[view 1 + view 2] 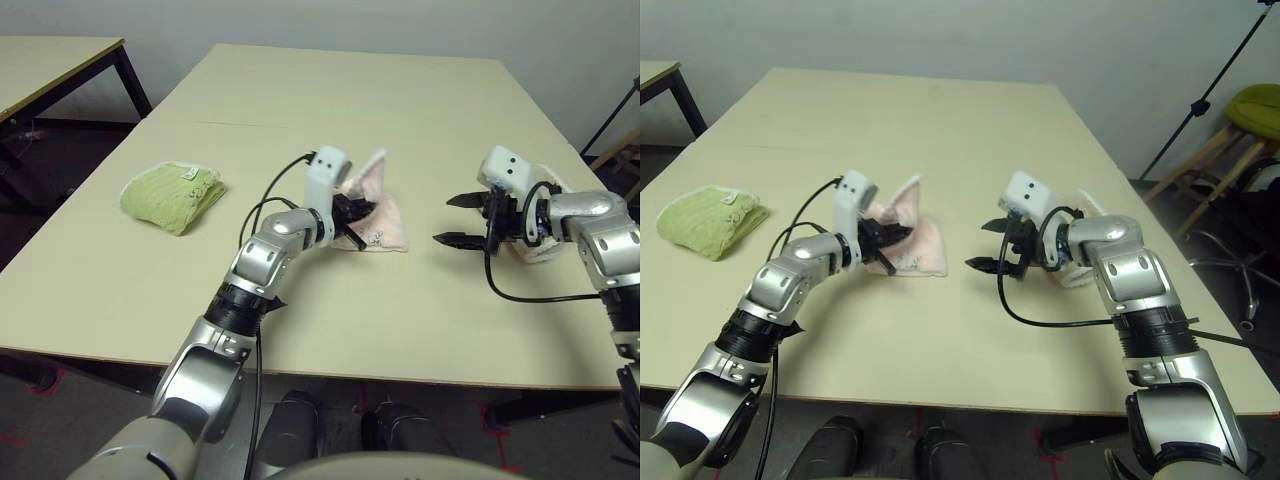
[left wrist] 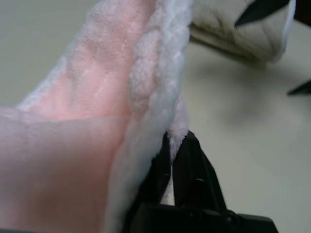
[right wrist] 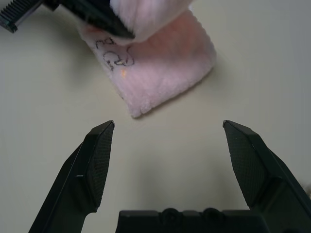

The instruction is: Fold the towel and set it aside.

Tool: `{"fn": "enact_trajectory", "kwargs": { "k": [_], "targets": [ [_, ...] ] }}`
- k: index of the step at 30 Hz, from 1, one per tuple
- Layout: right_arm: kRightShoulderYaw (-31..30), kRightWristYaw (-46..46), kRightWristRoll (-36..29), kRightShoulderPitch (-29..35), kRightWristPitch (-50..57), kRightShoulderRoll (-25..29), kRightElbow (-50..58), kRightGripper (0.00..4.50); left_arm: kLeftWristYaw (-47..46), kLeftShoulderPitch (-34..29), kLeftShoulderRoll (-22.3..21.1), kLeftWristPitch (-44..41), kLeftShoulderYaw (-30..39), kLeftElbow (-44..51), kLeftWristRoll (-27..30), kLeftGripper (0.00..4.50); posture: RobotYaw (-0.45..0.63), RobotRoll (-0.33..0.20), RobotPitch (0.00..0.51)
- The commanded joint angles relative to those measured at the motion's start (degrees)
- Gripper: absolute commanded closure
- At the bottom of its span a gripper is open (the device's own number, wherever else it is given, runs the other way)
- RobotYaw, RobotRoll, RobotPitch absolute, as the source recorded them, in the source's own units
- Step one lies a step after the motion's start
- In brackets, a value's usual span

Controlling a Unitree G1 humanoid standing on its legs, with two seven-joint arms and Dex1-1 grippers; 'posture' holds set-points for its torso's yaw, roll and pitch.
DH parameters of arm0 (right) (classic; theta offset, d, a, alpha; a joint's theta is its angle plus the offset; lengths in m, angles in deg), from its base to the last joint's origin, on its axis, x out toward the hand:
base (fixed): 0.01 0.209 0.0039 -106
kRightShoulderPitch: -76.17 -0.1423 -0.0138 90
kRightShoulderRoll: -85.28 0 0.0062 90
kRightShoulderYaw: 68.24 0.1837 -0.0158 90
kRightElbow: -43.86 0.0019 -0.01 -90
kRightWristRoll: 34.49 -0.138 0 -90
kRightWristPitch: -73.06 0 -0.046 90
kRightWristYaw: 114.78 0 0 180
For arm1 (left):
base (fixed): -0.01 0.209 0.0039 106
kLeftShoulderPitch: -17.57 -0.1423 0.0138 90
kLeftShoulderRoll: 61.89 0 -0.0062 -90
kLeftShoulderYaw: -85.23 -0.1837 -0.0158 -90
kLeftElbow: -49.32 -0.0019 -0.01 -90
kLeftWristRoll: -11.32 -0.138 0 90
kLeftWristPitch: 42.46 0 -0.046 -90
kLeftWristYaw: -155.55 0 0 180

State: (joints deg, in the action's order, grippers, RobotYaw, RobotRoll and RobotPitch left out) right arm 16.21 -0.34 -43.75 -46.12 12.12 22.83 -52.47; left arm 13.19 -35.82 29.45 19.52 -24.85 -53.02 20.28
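The left end effector [image 1: 352, 212] pinches the white scalloped edge of the pale pink ribbed terry towel [image 1: 385, 228], lifting one corner off the tabletop [image 1: 400, 110], apparently to fold it. The right end effector [image 1: 459, 219] waits just beside, spread wide and empty.

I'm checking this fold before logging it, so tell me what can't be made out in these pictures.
- Beige folded cloth: mostly hidden behind the right tool in the head views.
- Pale pink ribbed towel: its near part is covered by the left tool.
- Grey embroidered motif: partly covered in the right wrist view.
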Motion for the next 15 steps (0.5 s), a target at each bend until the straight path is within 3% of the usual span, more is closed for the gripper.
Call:
{"fn": "enact_trajectory", "kwargs": {
  "k": [1, 9, 15],
  "targets": [
    [0.8, 0.8, -1.0, 1.0, 0.8, 0.6, 1.5, 0.00, 5.6, 0.3, -1.5, 0.8, -4.3, 0.2, -2.6, 2.82, 0.05, 0.000, 0.068],
    [0.4, 1.5, -0.8, 0.0, 0.3, 0.3, -0.1, 0.00, 12.9, 1.2, -6.8, 0.1, -6.4, 7.4, -4.9, 0.20, 0.06, 0.000, 0.069],
    [0.3, 3.5, -0.5, -2.3, -0.9, -1.8, -2.1, 0.00, 16.3, 2.1, -9.9, 0.3, -7.5, 10.3, -7.3, 0.04, 0.07, 0.000, 0.067]
  ]
}}
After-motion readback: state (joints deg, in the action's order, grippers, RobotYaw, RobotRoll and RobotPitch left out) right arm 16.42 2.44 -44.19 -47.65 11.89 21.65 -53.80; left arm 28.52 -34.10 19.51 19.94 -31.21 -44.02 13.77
